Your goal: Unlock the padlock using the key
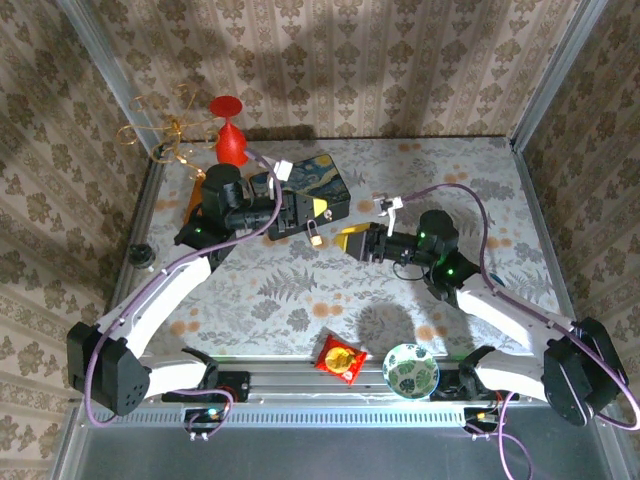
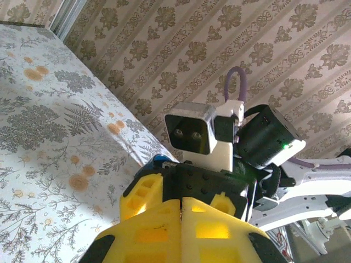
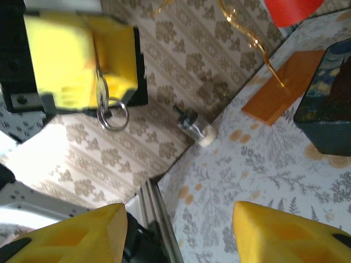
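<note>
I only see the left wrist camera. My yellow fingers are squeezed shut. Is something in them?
Observer: Yes. The right wrist camera shows a thin silvery piece pinched in the left gripper, a ring dangling under it.
Operator: Is the other gripper open?
Observer: Yes, the right gripper has its fingers apart, nothing between them.
Operator: Is anything near me?
Observer: The dark blue box sits on the table well below your gripper.

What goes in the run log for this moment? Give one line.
left gripper: shut on silvery ringed piece, probably the key | right gripper: open, empty | dark blue box: well below left gripper
</note>
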### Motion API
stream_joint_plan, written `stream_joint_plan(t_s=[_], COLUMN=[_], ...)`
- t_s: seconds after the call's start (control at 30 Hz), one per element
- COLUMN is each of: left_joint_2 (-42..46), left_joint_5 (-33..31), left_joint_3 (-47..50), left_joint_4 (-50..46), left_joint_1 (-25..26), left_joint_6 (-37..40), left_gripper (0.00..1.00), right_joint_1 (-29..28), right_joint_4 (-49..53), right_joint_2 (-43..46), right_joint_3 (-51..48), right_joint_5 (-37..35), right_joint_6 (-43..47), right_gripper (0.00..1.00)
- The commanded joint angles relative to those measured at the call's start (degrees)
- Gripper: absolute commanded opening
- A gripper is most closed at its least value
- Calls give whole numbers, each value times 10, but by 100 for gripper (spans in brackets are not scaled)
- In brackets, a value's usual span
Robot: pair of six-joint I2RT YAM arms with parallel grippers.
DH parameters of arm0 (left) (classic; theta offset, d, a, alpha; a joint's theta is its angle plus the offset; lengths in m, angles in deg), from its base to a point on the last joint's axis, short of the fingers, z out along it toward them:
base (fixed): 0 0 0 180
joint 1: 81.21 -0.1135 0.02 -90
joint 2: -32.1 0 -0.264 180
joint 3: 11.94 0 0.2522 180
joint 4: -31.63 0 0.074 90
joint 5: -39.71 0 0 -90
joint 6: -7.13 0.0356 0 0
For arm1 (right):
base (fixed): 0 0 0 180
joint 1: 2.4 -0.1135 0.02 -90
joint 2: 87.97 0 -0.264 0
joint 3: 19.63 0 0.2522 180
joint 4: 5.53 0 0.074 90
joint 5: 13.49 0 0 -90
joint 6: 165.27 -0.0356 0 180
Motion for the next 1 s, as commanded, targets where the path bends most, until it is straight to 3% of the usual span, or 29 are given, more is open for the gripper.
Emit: stream_joint_plan(t_s=[0.0, 0.17, 0.3, 0.5, 0.77, 0.97], left_joint_2=[7, 6, 5, 0, 2, 10], left_joint_5=[-6, -2, -4, -3, -2, -2], left_joint_3=[0, 3, 6, 10, 14, 18], left_joint_4=[23, 28, 33, 39, 47, 48], left_joint_1=[-1, 4, 5, 5, 4, 2], left_joint_6=[-15, -23, -29, -33, -39, -39], left_gripper=[0, 0, 0, 0, 0, 0], right_joint_1=[12, 13, 8, 1, 0, 0], right_joint_4=[-140, -209, -223, -235, -241, -199], right_joint_2=[-20, -63, -90, -113, -118, -75], right_joint_3=[-2, 26, 57, 85, 87, 53], right_joint_5=[-7, 7, 20, 34, 30, -4], right_joint_6=[-81, -118, -122, -125, -124, -97], right_gripper=[56, 53, 45, 45, 41, 41])
